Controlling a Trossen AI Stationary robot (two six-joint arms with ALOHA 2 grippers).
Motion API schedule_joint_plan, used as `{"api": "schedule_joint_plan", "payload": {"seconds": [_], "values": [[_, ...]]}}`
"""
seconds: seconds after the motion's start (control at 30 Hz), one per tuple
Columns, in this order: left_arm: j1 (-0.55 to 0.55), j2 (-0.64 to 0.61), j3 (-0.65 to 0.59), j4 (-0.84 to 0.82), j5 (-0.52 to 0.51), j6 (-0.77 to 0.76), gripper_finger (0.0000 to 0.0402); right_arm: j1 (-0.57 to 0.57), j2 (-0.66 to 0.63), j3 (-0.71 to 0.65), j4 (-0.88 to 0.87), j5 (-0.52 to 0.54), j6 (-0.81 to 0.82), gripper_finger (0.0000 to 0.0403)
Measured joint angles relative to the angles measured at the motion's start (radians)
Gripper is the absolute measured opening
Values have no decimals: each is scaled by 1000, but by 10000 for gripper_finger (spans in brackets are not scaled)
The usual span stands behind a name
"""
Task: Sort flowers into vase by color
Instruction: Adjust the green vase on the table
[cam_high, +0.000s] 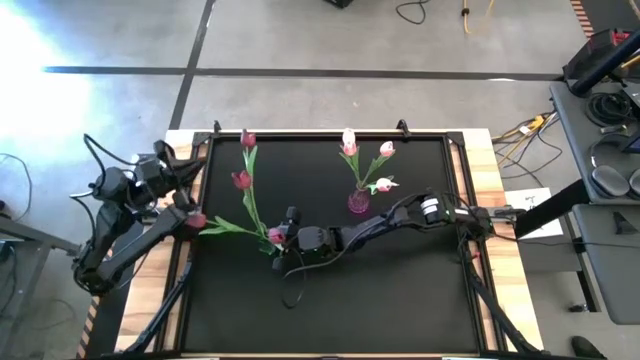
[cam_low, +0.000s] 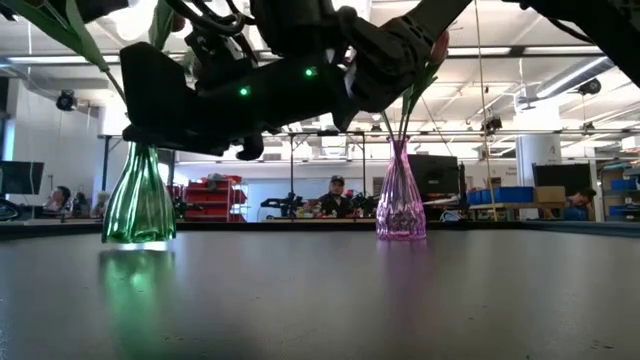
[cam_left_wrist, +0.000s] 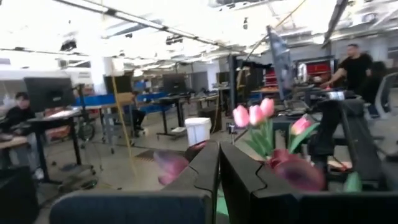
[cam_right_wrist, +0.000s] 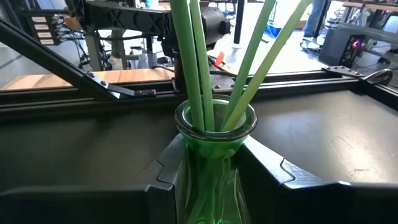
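Note:
A green glass vase (cam_low: 140, 205) stands on the black table and holds several green stems (cam_right_wrist: 193, 68). Dark red tulip heads (cam_high: 241, 180) rise from it toward the far edge. One more dark red tulip (cam_high: 196, 218) leans out flat toward the table's left, its head at my left gripper (cam_high: 192, 224), which is shut. My right gripper (cam_right_wrist: 214, 163) reaches in from the right and closes around the green vase. A pink vase (cam_high: 358, 203) right of centre holds the pale pink-white tulips (cam_high: 350, 146). My left gripper is shut on nothing, beside the leaning tulip's head (cam_high: 203, 225), coming level from the table's left. The stem slopes down to the green vase. My right gripper pinches the green vase's neck just under the flared rim (cam_right_wrist: 214, 134), one finger (cam_right_wrist: 168, 165) on each side. It comes level from the table's right. The vase stays upright with its base (cam_low: 138, 238) on the table.
The black mat has a raised frame (cam_high: 330, 134) with wooden table edges outside it. Open mat lies near the front edge (cam_high: 330, 310). People and workbenches (cam_low: 335, 195) show in the room beyond the far edge.

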Motion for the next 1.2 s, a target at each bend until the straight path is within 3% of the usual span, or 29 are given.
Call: {"api": "schedule_joint_plan", "payload": {"seconds": [0.17,0.53,1.07,1.2], "values": [[0,0,-48,67,-16,-57,0,4,0,0,8,2,-6,102],[-4,0,-292,341,-16,-101,0,11,0,0,19,2,-26,102],[-88,0,-542,480,-34,-82,0,11,0,-1,27,2,-48,102],[-148,0,-541,449,-55,-51,0,11,0,-1,30,2,-53,102]]}}
